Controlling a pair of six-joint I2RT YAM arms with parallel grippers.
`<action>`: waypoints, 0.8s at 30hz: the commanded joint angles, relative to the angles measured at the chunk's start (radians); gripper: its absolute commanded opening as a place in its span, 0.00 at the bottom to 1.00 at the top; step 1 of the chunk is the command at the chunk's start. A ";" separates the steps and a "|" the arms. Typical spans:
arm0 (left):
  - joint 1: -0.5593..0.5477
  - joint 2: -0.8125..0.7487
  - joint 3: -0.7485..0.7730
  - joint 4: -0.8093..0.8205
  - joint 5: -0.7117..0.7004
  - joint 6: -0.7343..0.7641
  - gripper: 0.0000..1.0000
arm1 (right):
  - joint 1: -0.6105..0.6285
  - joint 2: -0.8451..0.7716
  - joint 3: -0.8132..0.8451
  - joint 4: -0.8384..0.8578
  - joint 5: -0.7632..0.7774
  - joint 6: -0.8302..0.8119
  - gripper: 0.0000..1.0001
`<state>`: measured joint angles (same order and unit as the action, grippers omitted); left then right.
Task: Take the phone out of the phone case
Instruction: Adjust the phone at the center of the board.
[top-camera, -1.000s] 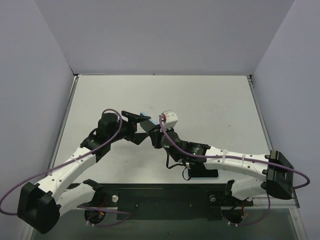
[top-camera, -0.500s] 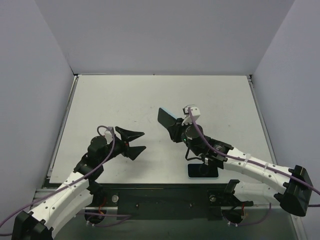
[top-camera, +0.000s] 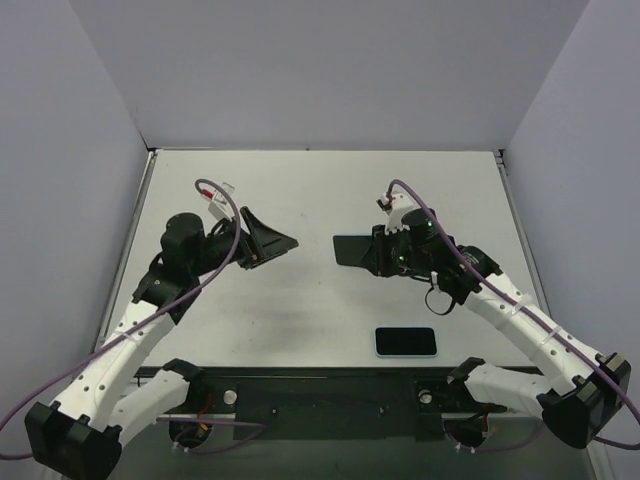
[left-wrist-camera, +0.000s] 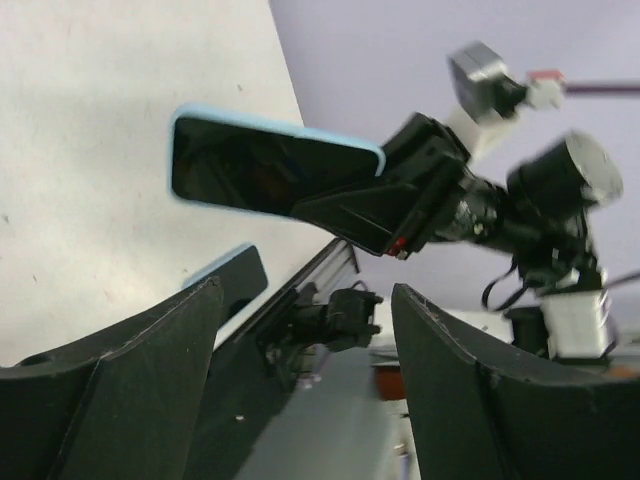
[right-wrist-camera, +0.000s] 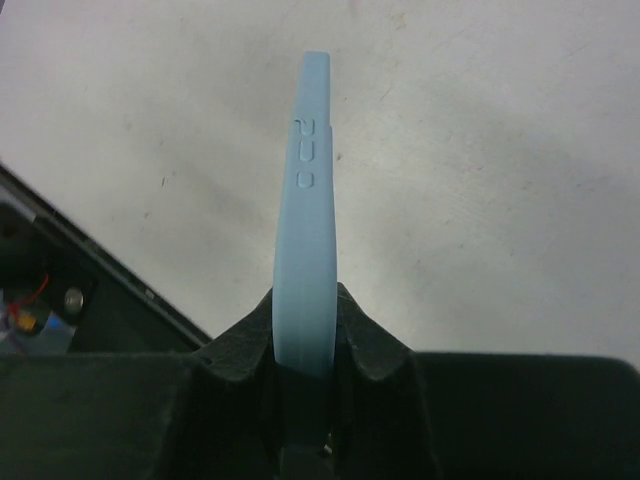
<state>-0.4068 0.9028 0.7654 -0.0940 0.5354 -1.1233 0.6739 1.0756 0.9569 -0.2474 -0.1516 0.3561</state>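
— Top external, nearest your arm bases: what lies by the front edge of the counter (top-camera: 300, 190)?
— 1 dark slab (top-camera: 406, 342) with a pale blue rim, lying flat on the right side. Nothing touches it.
— And your 2 hands?
— Farther in, mid-counter. Your right hand (top-camera: 372, 255) is clamped on 1 end of the light blue phone case (top-camera: 346, 250) and holds it off the counter, free end pointing toward your left hand (top-camera: 281, 251). The right wrist view shows the case edge-on between the fingers, with button bumps along its rim.
— Is the phone inside it?
— It appears to be. The left wrist view shows a dark face framed in blue.
— The left hand?
— Its jaws stand wide apart with nothing between them, near the case's free end but not touching it.
— Beyond that?
— The counter's far half, then lilac walls (top-camera: 320, 70).
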 joint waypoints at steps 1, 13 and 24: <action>-0.024 0.045 0.130 -0.148 0.155 0.509 0.78 | -0.068 0.040 0.101 -0.220 -0.463 -0.159 0.00; -0.233 0.294 0.227 -0.115 0.337 0.706 0.82 | -0.068 0.118 0.229 -0.377 -0.802 -0.328 0.00; -0.288 0.268 0.144 0.011 0.485 0.617 0.57 | -0.028 0.054 0.174 -0.264 -0.835 -0.246 0.00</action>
<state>-0.6876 1.2480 0.9432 -0.1917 0.9592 -0.4644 0.6434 1.1995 1.1481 -0.6117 -0.9081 0.0673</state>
